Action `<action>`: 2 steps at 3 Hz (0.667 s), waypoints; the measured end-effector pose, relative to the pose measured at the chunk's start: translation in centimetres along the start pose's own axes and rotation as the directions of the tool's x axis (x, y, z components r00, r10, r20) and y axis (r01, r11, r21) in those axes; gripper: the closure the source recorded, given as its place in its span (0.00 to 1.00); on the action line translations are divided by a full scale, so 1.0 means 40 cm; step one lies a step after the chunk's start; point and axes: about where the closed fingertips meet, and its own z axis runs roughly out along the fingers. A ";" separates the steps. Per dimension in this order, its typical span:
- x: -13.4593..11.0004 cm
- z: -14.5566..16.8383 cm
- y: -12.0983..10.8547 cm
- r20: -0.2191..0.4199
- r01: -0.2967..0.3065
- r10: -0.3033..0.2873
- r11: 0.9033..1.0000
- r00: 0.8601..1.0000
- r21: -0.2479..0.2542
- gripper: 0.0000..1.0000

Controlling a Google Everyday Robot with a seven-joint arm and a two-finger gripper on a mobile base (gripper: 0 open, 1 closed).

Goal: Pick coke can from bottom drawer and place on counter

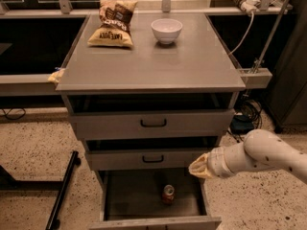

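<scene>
Approach step, as I judge it: gripper [198, 167] is hovering over the bottom drawer's [134, 195] right edge (grip state unreadable), and is next needing to lower leftward onto the coke can [168, 194].

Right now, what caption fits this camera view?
Pincer at the right edge of the open bottom drawer, coke can inside; bowl and chip bag on the counter.

One raised camera looks down on the counter [158, 61] front-on (fairly near); the claw [196, 167] sits lower right.
</scene>
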 end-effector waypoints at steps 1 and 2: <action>0.046 0.073 -0.001 0.041 -0.017 0.018 1.000 0.999 -0.024 1.00; 0.047 0.076 0.004 0.041 -0.020 0.021 0.999 0.999 -0.028 1.00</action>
